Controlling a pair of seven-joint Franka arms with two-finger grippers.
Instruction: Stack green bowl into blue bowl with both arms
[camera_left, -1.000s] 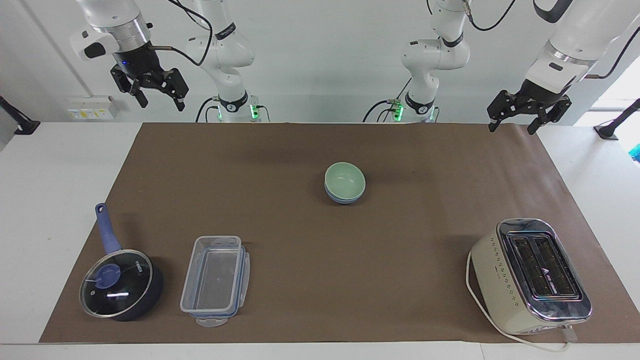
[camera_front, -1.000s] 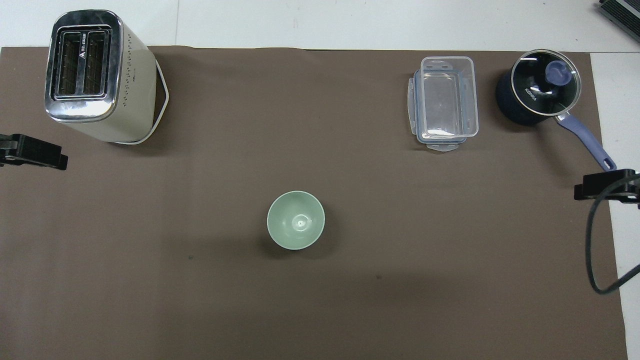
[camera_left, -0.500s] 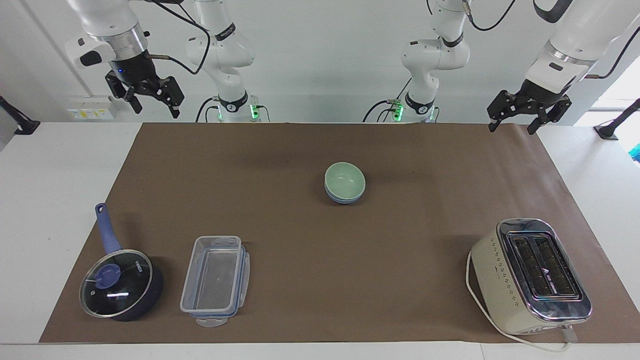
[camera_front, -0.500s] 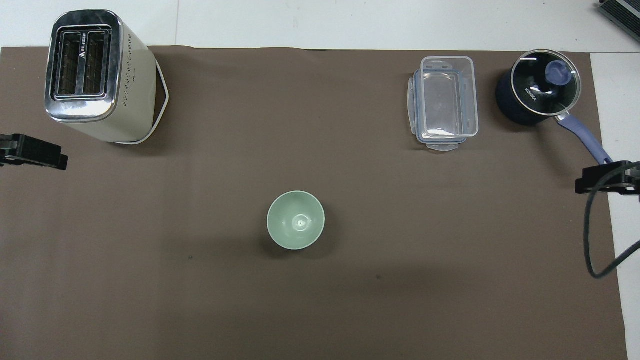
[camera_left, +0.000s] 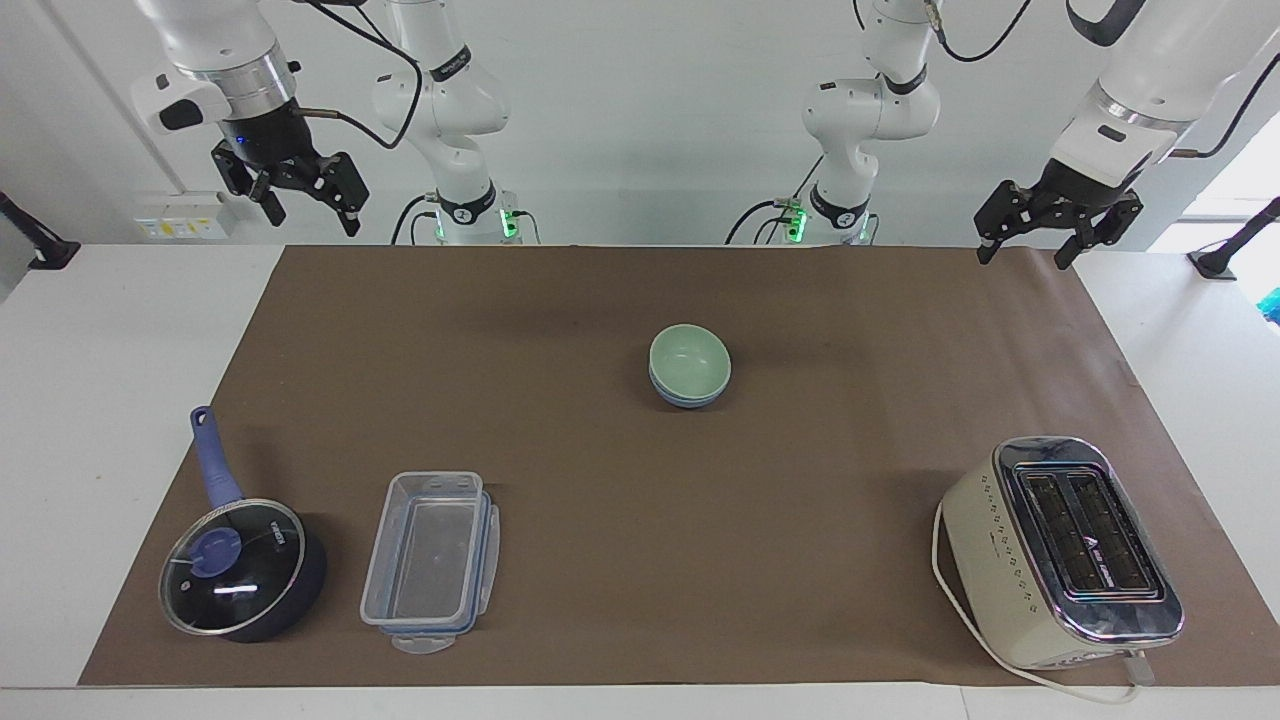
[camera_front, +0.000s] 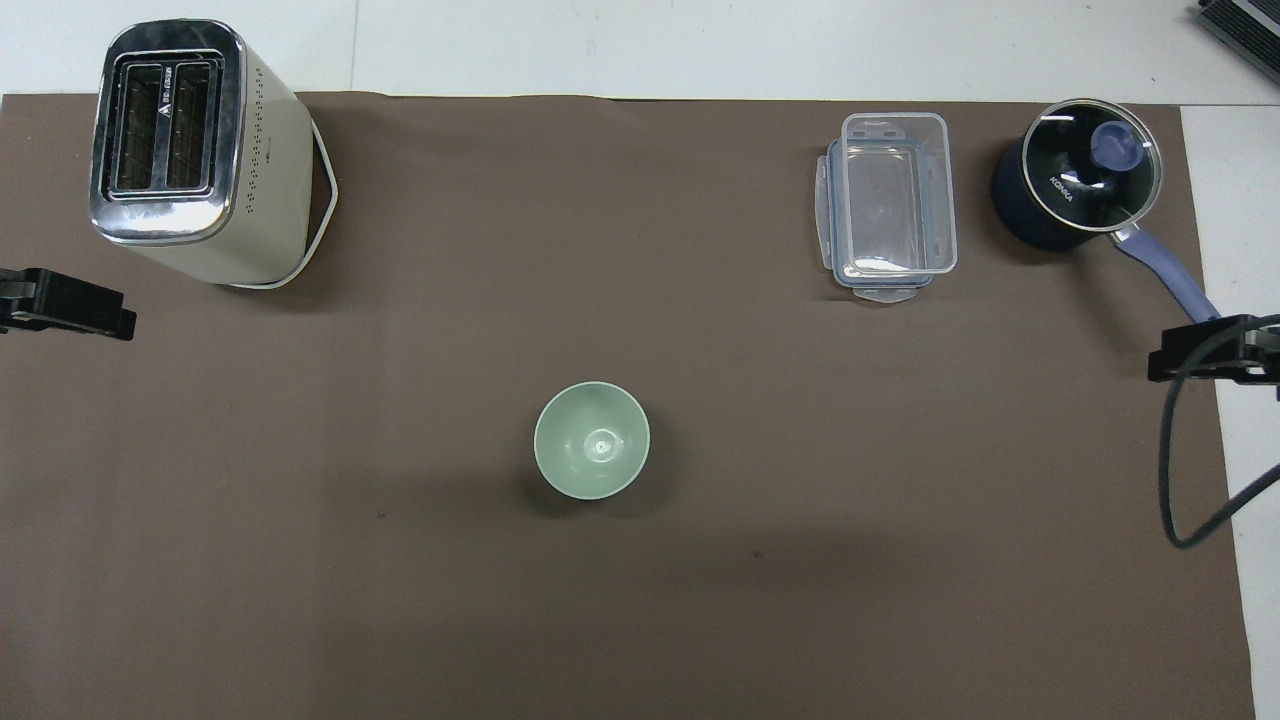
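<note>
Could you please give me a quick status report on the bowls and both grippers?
Left gripper and right gripper open, empty, raised at the mat's robot-side corners. Green bowl nested in blue bowl, mid-mat. Nothing in the way.

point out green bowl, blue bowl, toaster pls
green bowl (camera_left: 688, 356), facing view: inner wall of the nested top bowl.
blue bowl (camera_left: 686, 400), facing view: lower outer wall showing under the green one.
toaster (camera_front: 170, 130), overhead view: slotted top face.

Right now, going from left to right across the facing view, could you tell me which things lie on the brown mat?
Saucepan → clear container → green bowl nested in the blue bowl → toaster.
</note>
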